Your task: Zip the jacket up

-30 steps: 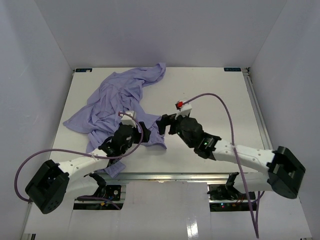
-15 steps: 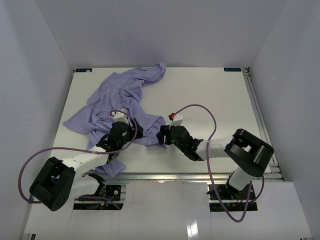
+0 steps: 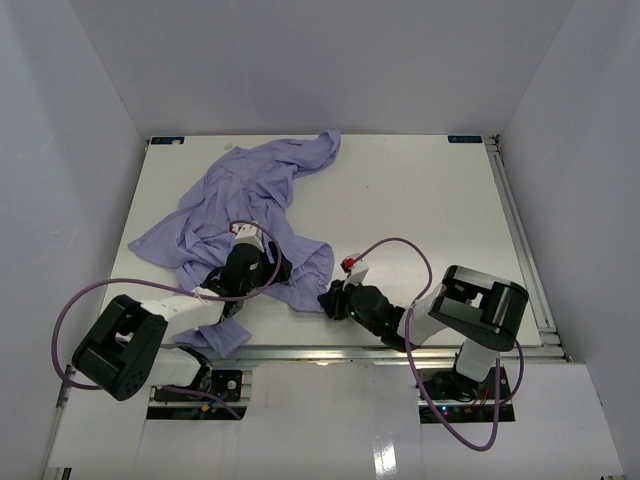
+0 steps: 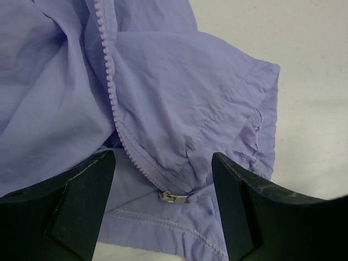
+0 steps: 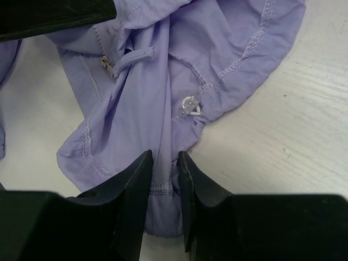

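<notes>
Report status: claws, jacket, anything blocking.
Left claw open, straddling zipper slider. Right claw pinching jacket hem. Jacket crumpled, not zipped. Nothing blocking.

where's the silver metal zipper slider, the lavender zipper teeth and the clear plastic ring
silver metal zipper slider (image 4: 173, 198): left wrist view, its body
lavender zipper teeth (image 4: 109, 76): left wrist view, upper tooth row
clear plastic ring (image 5: 190, 104): right wrist view, its loop
</notes>
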Motion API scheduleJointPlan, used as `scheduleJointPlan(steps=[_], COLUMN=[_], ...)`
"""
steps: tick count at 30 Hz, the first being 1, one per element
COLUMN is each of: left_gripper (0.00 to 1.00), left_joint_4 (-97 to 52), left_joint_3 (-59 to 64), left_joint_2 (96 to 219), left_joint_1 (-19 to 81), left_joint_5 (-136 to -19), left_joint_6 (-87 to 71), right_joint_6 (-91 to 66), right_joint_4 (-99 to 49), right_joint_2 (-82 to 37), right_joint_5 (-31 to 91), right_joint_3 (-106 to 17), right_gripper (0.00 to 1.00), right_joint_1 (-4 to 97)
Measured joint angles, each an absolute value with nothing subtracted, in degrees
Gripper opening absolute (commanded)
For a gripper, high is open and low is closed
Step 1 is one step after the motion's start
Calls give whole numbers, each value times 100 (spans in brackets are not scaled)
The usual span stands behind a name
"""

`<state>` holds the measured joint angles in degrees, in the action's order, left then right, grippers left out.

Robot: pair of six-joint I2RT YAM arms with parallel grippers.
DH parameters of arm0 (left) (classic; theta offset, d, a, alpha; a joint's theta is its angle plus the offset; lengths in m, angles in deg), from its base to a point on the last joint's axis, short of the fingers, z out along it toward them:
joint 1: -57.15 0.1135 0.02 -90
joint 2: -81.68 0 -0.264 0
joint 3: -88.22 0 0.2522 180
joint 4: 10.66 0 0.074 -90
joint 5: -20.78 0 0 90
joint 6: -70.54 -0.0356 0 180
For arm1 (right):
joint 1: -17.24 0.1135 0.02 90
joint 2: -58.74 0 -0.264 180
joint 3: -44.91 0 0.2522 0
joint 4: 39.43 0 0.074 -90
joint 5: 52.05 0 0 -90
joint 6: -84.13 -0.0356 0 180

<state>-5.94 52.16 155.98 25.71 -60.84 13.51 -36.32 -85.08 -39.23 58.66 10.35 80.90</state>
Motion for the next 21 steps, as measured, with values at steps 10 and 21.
scheduleJointPlan(steps=[10,21], left_gripper=[36,17], left_joint_4=[-509,378], left_joint_3=[5157,5578], left_joint_2=[15802,15070], left_joint_1=[2694,2711], left_joint_5=[-6301,-7360], left_joint_6=[1287,1109], right_joint_6=[-3630,-3372], right_joint_4=[-8851,-8278], right_joint_2=[-3925,-3438], right_joint_5=[6033,6059], right_joint_3=[1278,1265], right_gripper=[35,59], right_joint_1=[8300,8330])
